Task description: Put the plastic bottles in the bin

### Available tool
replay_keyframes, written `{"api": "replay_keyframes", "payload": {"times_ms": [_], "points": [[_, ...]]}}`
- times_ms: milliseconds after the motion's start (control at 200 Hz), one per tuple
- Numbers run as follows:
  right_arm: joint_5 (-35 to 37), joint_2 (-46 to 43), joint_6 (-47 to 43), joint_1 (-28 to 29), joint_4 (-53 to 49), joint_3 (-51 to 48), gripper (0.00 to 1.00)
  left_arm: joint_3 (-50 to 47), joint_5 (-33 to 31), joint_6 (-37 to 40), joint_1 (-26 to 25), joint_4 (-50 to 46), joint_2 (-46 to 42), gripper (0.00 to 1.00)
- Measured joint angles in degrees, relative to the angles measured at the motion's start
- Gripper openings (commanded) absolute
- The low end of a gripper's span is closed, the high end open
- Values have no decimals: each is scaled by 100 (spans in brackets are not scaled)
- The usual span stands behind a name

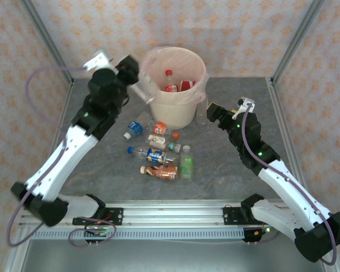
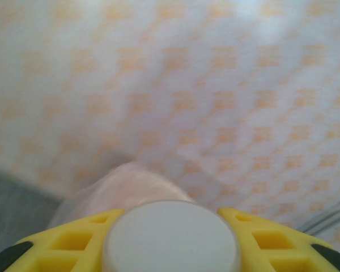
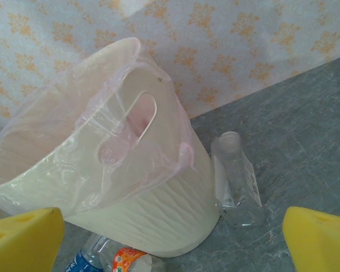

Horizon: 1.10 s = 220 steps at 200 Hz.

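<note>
The left gripper (image 1: 134,79) was closed on a clear plastic bottle (image 1: 144,92), whose round white end (image 2: 170,241) sat wedged between the yellow fingers (image 2: 85,238) in the wrist view. Tool and bottle were raised off the table (image 1: 232,170), the bottle's far end reaching the rim of the bin (image 1: 175,50) just ahead of the fingertips (held high, presumably, so it would clear the rim and drop inside). Red-capped bottles (image 1: 173,86) lay in the bin beyond and below it. The right gripper (image 1: 211,113) was spread wide and empty, facing the bin's wall; an upright bottle (image 3: 235,181) stood just ahead of it, right of centre, beside the bin. That aim suggested it as the next pick. The loose bottles (image 1: 161,156) lay on the table to the right gripper's left, nearer the arm bases
</note>
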Motion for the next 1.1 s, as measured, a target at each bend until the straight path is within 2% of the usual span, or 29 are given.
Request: {"api": "replay_keyframes", "payload": {"times_ms": [135,290,345,380,465,535,570,615,746,851,976,1101], "points": [[79,2,-2,0,-9,0,99,1108,-22,1172,-313,706,1283,0],[269,2,42,0,-9,-76,99,2559,-417,1937,-337,778,2776,0],[299,2,44,0,-50,-98,99,3154,-695,2118,-337,680,3314,10],[321,2,44,0,-90,-101,99,3510,-901,2208,-337,549,3635,20],[398,0,44,0,-138,-101,99,4441,-1416,2330,-337,-22,4367,61],[485,0,44,0,-203,-101,99,5104,-1746,2354,-337,-581,4837,80],[538,0,44,0,-245,-101,99,5401,-1880,2330,-337,-894,5034,98],[597,0,46,0,-302,-101,99,5707,-2004,2284,-337,-1285,5219,100],[719,31,70,-39,-365,-101,99,5821,-2046,2059,-330,-2081,5178,100],[715,256,83,-177,-337,-101,99,5547,-1674,1864,-308,-2483,4767,100],[299,804,70,-544,-210,-94,99,4129,-761,1650,-291,-2509,3418,100],[-678,1617,-116,-1121,81,-44,99,2179,240,1423,-267,-2037,1580,100]]}}
